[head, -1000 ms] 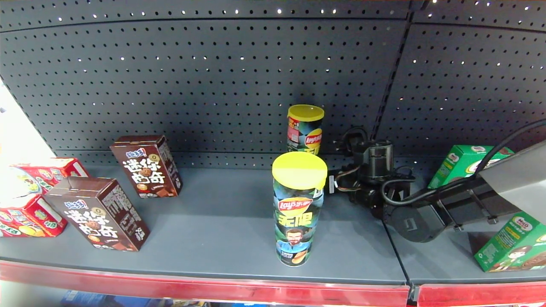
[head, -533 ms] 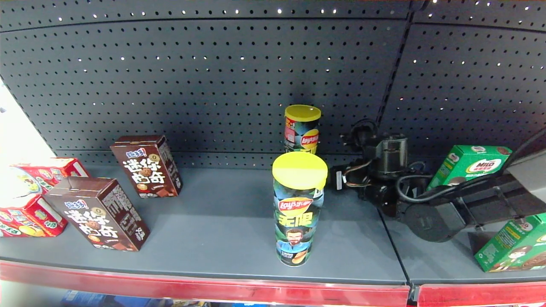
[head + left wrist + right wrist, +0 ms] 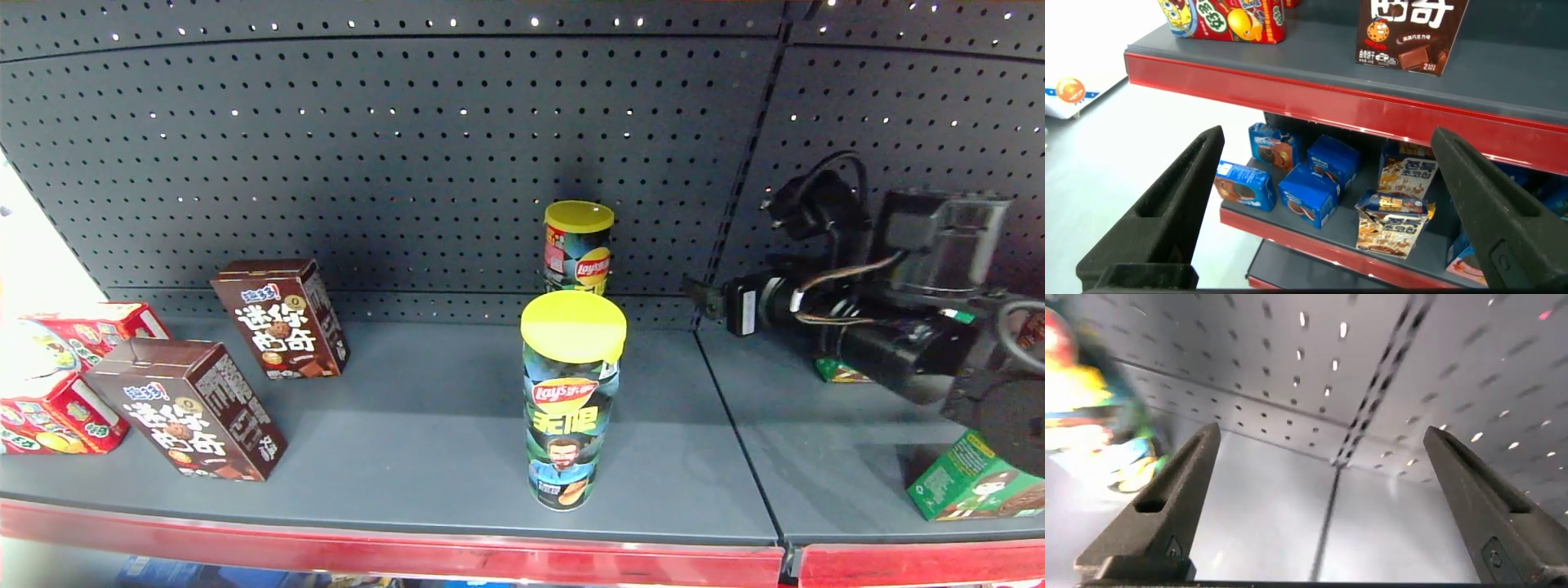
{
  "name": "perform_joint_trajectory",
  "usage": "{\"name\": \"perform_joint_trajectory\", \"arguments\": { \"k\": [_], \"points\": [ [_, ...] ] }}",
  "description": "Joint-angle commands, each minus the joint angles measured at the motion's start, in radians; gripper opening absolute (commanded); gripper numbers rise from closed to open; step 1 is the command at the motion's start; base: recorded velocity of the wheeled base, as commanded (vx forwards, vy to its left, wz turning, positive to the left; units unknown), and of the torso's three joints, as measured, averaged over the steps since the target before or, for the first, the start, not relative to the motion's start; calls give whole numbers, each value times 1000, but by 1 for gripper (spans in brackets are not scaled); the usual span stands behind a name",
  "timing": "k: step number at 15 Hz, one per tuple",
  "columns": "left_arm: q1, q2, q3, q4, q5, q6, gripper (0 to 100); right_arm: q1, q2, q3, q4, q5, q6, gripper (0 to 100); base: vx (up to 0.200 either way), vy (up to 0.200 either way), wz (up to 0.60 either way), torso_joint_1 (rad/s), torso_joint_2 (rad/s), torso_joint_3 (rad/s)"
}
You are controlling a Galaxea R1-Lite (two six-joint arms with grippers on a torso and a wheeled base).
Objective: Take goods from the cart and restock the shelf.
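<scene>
The left gripper [image 3: 1327,143] has its fingers spread wide and holds nothing. On the shelf [image 3: 408,441] the front chip can [image 3: 571,400] stands upright. At its 12 o'clock stands the back chip can [image 3: 578,247]. At 3 o'clock from that one, the right gripper [image 3: 1323,437] hangs spread apart, empty.

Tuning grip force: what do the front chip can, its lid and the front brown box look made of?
Front chip can: likely printed paperboard tube, slight sheen, straight round wall. Lid: probably plastic, smooth yellow cap. Front brown box: printed cardboard, crisp folded edges.
</scene>
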Motion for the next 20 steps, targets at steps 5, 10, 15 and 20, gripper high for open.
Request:
{"name": "perform_joint_trajectory", "arguments": {
  "k": [5,10,15,20],
  "points": [
    [1,1,0,0,0,0,100,-169,-582,132,231,60,-47,100,0,0,0,0,0,0],
    [1,1,0,0,0,0,100,-287,-937,302,297,64,-39,100,0,0,0,0,0,0],
    [1,1,0,0,0,0,100,-438,-1328,504,512,119,-38,100,0,0,0,0,0,0],
    [2,1,0,0,0,0,100,-493,-1601,601,894,115,96,100,0,0,0,0,0,0]
  ]
}}
